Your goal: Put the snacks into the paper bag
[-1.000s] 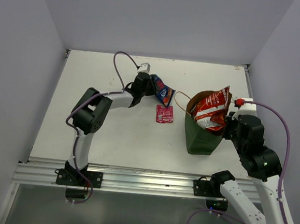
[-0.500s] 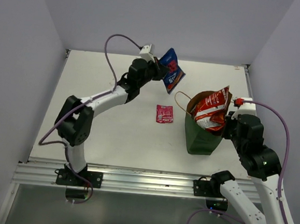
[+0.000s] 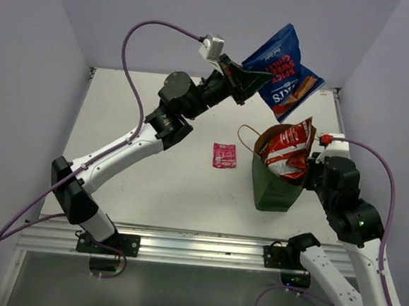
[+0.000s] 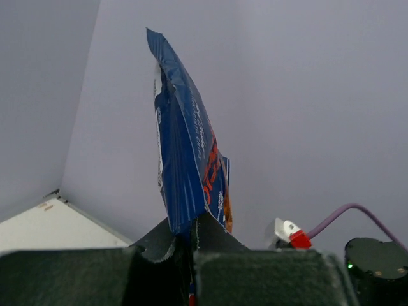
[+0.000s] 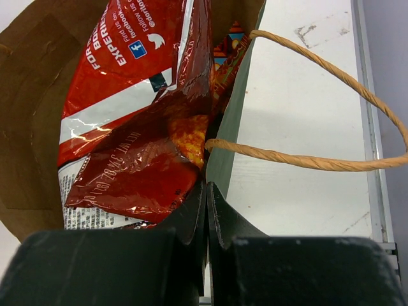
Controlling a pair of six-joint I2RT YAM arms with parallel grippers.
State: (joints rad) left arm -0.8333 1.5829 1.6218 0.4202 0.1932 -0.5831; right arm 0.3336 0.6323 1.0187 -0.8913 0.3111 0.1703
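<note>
Now your left fingers (image 4: 217, 241), pinching the crinkly blue foil snack bag (image 3: 285, 69), have lifted it off the white table (image 3: 174, 182) and high beside the dark green paper bag (image 3: 276, 193), whose rim your right fingers (image 5: 224, 220) clamp, ready for lowering in.

Both arms are built of white links between rounded black joint housings: the left arm (image 3: 119, 157) on the left of the frame, the right arm (image 3: 349, 207) at lower right, with a small green light (image 3: 360, 223). A lilac cable (image 3: 161, 23) leaves each white wrist camera block (image 3: 213, 47), the right one through a red plug (image 3: 326, 139). The left pincer (image 4: 187, 223) and right pincer (image 5: 206, 188) are matte black.
</note>
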